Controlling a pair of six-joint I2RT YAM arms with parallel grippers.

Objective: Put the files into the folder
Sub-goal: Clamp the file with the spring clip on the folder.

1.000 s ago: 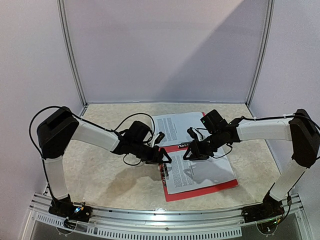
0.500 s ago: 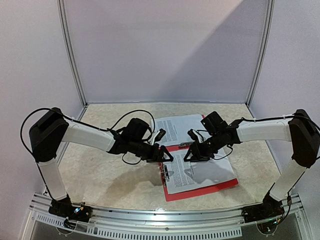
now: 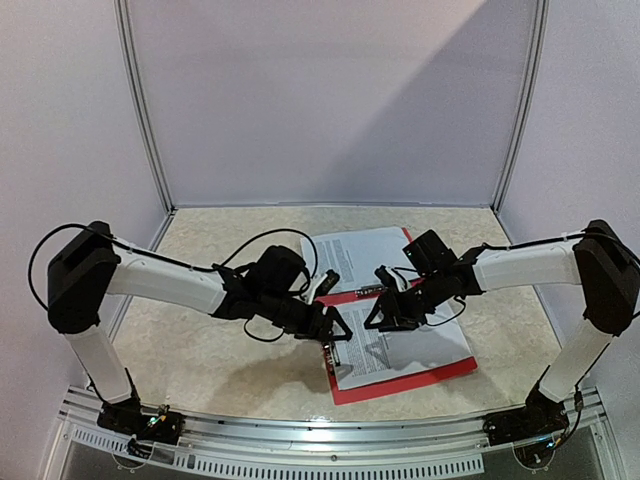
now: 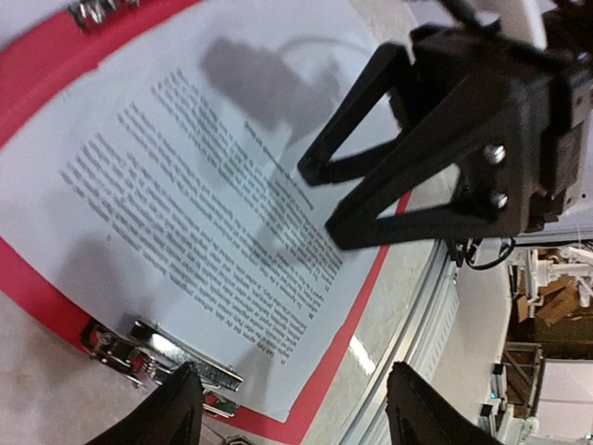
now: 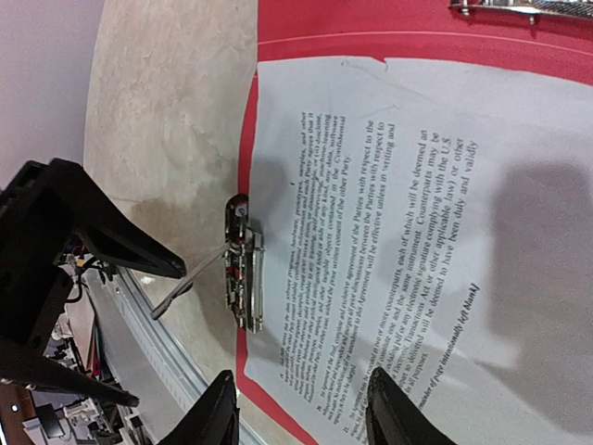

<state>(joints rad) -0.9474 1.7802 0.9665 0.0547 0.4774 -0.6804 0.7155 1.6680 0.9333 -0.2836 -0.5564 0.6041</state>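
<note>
Folder (image 3: 405, 384): red, lay open flat right below both pairs of fingers.
Near sheet (image 3: 400, 350): printed page, sat inside the folder under the right fingers.
Far sheet (image 3: 355, 255): lay past the fingertips, farther back.
Left gripper (image 3: 335, 328): fingers spread, nothing between them, hanging over the metal clip (image 4: 157, 357) at the folder's edge.
Right gripper (image 3: 385, 316): fingers apart too, gripping nothing.

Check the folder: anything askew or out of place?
Yes. The near sheet lies slightly skewed on the red folder, its edges not quite parallel with the folder's. A second sheet lies loose at the far side, also turned. Nothing spilled.
</note>
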